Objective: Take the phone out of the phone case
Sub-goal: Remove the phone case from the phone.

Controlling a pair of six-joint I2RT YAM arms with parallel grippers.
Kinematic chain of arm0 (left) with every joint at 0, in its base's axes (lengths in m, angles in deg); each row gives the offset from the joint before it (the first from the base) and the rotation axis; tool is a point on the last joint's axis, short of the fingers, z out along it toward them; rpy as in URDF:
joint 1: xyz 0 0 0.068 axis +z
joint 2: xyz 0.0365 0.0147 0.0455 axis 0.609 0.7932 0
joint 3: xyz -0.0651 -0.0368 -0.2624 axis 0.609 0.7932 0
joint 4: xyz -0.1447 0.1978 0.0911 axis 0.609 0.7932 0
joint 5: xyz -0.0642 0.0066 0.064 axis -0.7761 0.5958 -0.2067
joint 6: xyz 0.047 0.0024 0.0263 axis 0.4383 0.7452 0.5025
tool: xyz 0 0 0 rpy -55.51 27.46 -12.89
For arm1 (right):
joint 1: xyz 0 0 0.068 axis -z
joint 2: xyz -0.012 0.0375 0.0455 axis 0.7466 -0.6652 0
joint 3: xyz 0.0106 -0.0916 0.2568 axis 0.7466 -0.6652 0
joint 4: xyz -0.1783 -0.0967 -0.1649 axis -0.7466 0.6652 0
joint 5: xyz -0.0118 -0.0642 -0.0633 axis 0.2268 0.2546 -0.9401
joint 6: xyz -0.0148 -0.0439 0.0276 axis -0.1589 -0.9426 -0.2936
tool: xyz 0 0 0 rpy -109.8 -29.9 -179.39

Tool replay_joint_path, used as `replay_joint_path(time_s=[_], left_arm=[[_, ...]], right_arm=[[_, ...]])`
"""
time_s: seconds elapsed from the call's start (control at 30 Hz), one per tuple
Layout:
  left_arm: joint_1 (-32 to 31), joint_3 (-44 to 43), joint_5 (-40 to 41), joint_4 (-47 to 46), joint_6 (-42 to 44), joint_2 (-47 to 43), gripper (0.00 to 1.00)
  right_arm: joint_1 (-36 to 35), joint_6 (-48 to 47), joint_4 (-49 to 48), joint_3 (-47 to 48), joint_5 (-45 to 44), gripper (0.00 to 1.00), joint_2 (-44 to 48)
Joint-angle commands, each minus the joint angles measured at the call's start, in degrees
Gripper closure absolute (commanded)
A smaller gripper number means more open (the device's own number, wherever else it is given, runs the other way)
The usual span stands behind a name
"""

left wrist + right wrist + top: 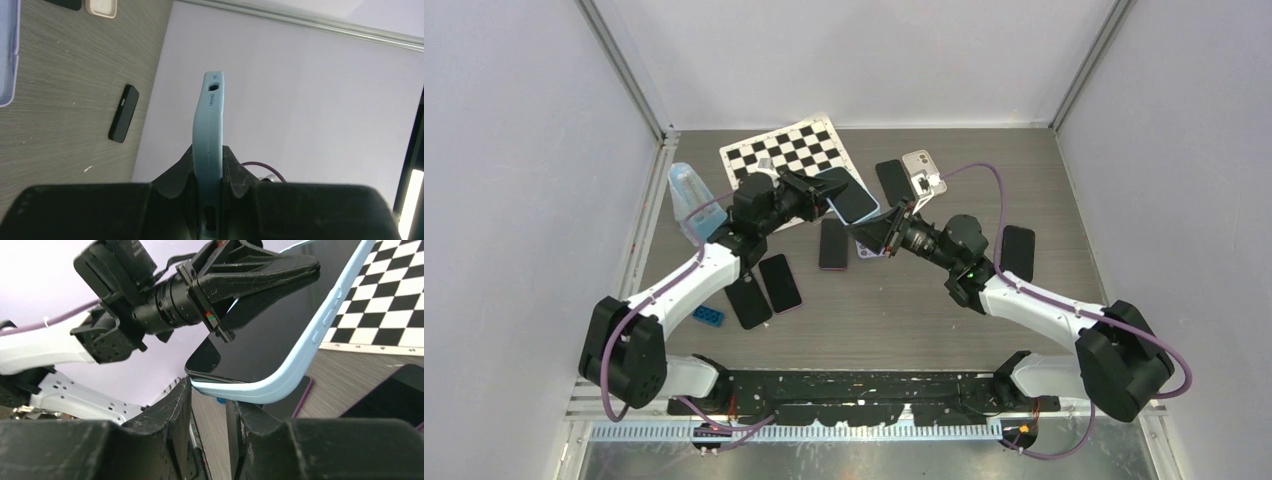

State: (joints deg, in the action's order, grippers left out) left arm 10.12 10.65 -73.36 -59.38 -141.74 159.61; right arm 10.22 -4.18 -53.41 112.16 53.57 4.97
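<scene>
A dark-screened phone (270, 325) sits in a light blue phone case (295, 365) held in the air over the table's middle. My left gripper (207, 150) is shut on the phone case (209, 125), which stands edge-on between its fingers. From above, the cased phone (846, 195) slants down to the right of the left gripper (809, 195). My right gripper (210, 397) is closed on the case's lower corner, with the case's edge between the fingers. At that corner the phone's edge shows slightly proud of the case. The right gripper (871, 235) shows beside the case in the top view.
A checkerboard (784, 150) lies at the back. Several dark phones lie flat around it, among them one (834, 245) under the grippers and one (1017, 250) at the right. A white phone (921, 170), a clear blue case (686, 195) and a blue block (708, 316) also lie there.
</scene>
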Motion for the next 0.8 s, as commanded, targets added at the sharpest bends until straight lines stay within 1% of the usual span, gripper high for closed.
replay_joint_path(time_s=[0.0,0.2,0.27,0.37,0.4,0.43,0.47,0.5,0.53,0.57,0.6,0.67,0.73,0.77], left_arm=[[-1.61,-3.54,-7.14,0.10,-0.41,1.24,1.00],[-1.40,-3.32,-6.59,-0.73,0.24,1.35,1.00],[-1.03,-2.97,-5.85,-0.67,1.74,0.84,1.00],[0.09,-2.51,-4.25,0.36,4.97,-0.35,1.00],[0.57,-2.36,-3.94,0.55,6.15,-0.82,1.00],[1.19,-2.33,-4.04,0.46,7.50,-1.04,1.00],[1.90,-2.36,-4.40,0.43,8.92,-1.15,1.00],[2.59,-2.46,-4.92,0.46,10.50,-1.24,1.00],[3.28,-2.77,-5.49,0.39,12.39,-1.22,1.00],[3.96,-3.21,-6.29,0.51,15.12,-1.12,1.00],[4.46,-4.17,-7.05,1.63,17.87,-1.03,1.00],[5.11,-6.58,-8.67,5.39,24.89,-0.60,1.00],[5.31,-9.30,-10.97,9.24,32.15,-0.12,1.00],[5.33,-10.51,-12.38,10.69,35.42,0.14,1.00]], right_arm=[[-0.47,-10.04,6.54,2.01,0.38,0.99,0.60],[-0.50,-9.99,7.64,1.41,-1.50,0.99,1.65],[-0.45,-9.27,8.67,1.39,-1.96,0.96,2.42],[-0.41,-8.82,11.41,1.40,-2.58,0.76,3.91],[-0.41,-8.79,12.58,1.35,-2.74,0.73,4.84],[-0.41,-8.88,13.13,1.05,-2.76,0.65,5.34],[-0.30,-8.96,14.35,0.82,-2.67,0.61,6.45],[-0.31,-9.10,15.24,0.63,-2.51,0.54,6.98],[-0.08,-9.22,17.74,0.70,-0.57,0.50,8.02],[0.20,-9.27,19.09,1.61,1.57,0.42,8.68],[0.71,-9.59,22.98,2.42,6.56,0.38,8.89],[0.88,-10.25,30.12,6.26,11.37,0.36,9.33],[0.90,-11.05,35.51,8.04,13.51,0.34,10.32],[0.91,-11.32,36.72,8.40,13.71,0.34,11.41]])
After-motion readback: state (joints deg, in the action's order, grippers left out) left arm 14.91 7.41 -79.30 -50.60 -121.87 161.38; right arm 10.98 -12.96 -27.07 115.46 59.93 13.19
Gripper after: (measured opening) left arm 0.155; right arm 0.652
